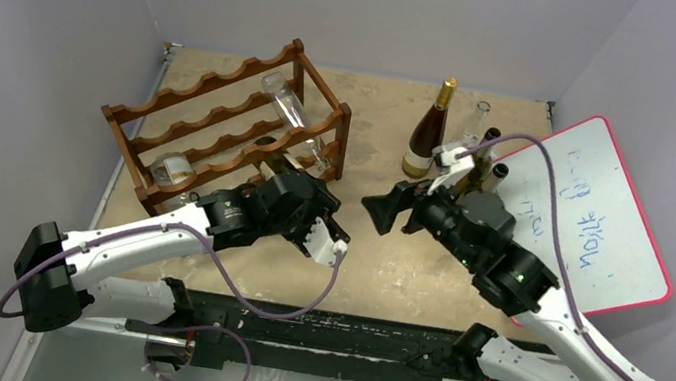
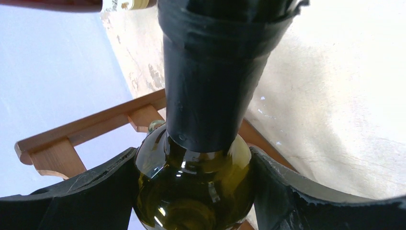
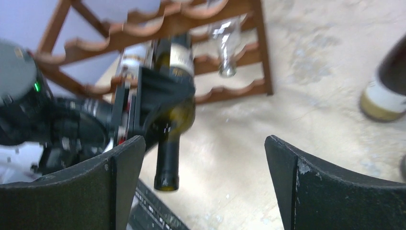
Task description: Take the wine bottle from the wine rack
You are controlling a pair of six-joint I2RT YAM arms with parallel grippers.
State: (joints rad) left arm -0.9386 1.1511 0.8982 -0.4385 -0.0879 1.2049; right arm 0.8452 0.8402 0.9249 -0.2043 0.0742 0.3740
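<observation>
Seen from above, a tan, scuffed desk [image 1: 374, 262] carries a dark reddish-brown wine rack [image 1: 223, 123] at the back left, set at an angle. Your two arms reach in from the near edge.

Your left gripper [image 2: 194, 187] is at the rack's near right end, clamped on an olive-green wine bottle [image 3: 167, 153] – one dark finger on each side of the glass shoulder, both touching it. The bottle's neck, wrapped in a black capsule, sticks out of the front of the rack towards the arms. Its labelled end lies among the lower scalloped rails, and you cannot tell whether it rests on them.

Your right gripper [image 3: 205, 177] hangs over the bare middle of the desk, jaws spread wide and holding nothing. It faces the held bottle and is apart from it.

A clear glass bottle [image 1: 291, 108] lies tilted across the rack's upper tiers, and another bottle [image 1: 173, 168] lies low at its left end.

Behind the right arm a brown bottle with a gold foil top [image 1: 426, 138] stands upright among a few others. Just beside them lies a red-framed whiteboard [image 1: 602, 220] – with handwriting on it.
</observation>
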